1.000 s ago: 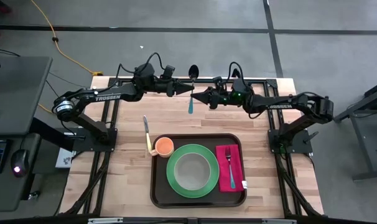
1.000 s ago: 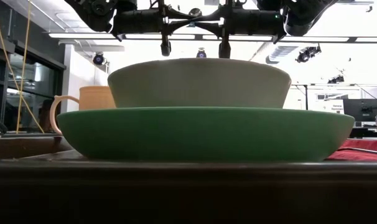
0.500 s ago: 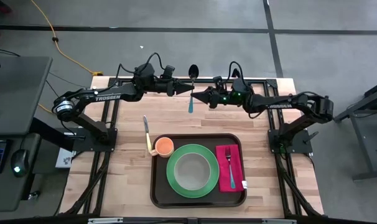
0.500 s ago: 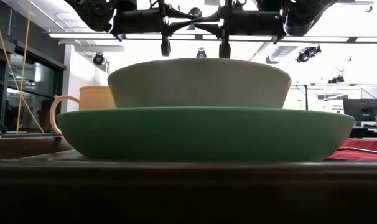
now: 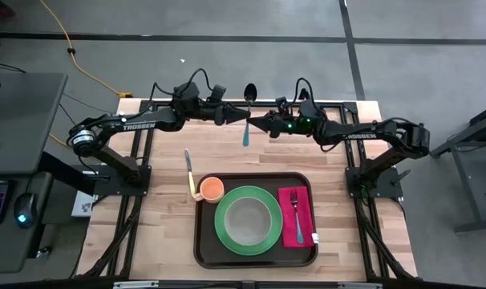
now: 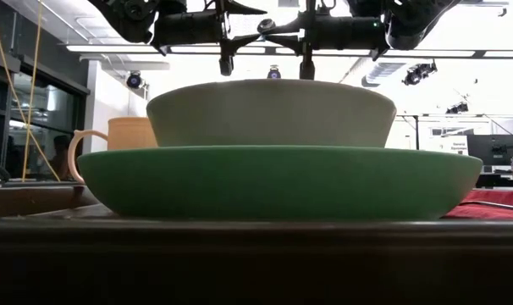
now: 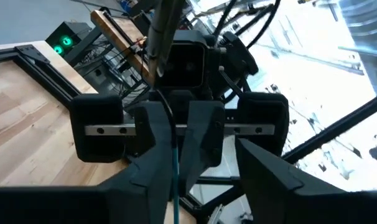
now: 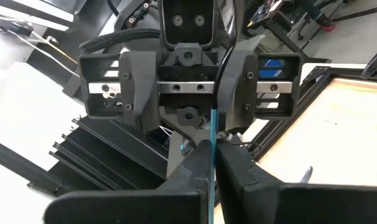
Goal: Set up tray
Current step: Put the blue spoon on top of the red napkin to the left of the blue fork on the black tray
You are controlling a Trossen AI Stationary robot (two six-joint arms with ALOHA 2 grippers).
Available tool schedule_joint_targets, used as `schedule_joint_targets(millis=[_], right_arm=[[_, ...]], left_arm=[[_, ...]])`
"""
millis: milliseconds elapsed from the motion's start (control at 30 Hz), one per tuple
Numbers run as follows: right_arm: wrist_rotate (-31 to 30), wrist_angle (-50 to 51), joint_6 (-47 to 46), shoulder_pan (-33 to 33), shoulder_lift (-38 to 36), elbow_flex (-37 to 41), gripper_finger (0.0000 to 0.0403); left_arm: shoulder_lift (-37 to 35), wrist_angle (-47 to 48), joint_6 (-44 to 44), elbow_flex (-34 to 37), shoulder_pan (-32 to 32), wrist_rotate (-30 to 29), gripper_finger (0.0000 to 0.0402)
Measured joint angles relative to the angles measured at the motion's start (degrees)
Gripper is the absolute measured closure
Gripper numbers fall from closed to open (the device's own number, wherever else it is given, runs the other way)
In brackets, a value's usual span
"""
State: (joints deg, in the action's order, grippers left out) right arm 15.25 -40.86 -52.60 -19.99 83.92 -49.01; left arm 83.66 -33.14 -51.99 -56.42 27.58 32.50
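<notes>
A: While the right end effector (image 5: 254,124) stays pinched on the slim teal handle of a dark-bowled spoon (image 5: 247,128), what do the left end effector's (image 5: 241,115) fingers do?

B: From above they meet tip to tip over the far edge of the pale wooden desk (image 5: 167,193), and I can't judge the gap there. The left wrist view settles it: the left fingers (image 8: 142,84) stand spread on either side, released from the handle (image 8: 212,140).

A: And the tray?

B: The large dark brown plastic tray (image 5: 204,249) lies at the desk's near edge, well apart from both arms. It carries a round green plate (image 5: 224,233) with a grey bowl (image 5: 249,219) in it, an orange cup (image 5: 212,189), and a magenta napkin (image 5: 305,210) under a teal-handled fork (image 5: 296,217). A pale yellow-handled knife (image 5: 188,169) lies on the desk just beside the tray.

A: The low view?

B: Plate (image 6: 273,182) and bowl (image 6: 271,113) fill it; fork and knife are hidden, and the arms are cut off at the top.
</notes>
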Motion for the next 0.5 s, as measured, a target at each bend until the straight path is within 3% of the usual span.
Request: schedule_joint_targets(millis=[133,500], right_arm=[[0.1,0.0,0.0,-0.2,0.0,0.0,0.0403],[0.2,0.0,-0.6,-0.4,0.0,0.0,0.0403]], left_arm=[[0.0,0.1,0.5,0.0,1.9,3.3,0.0179],[0.0,-0.2,-0.8,0.0,2.8,3.1,0.0156]])
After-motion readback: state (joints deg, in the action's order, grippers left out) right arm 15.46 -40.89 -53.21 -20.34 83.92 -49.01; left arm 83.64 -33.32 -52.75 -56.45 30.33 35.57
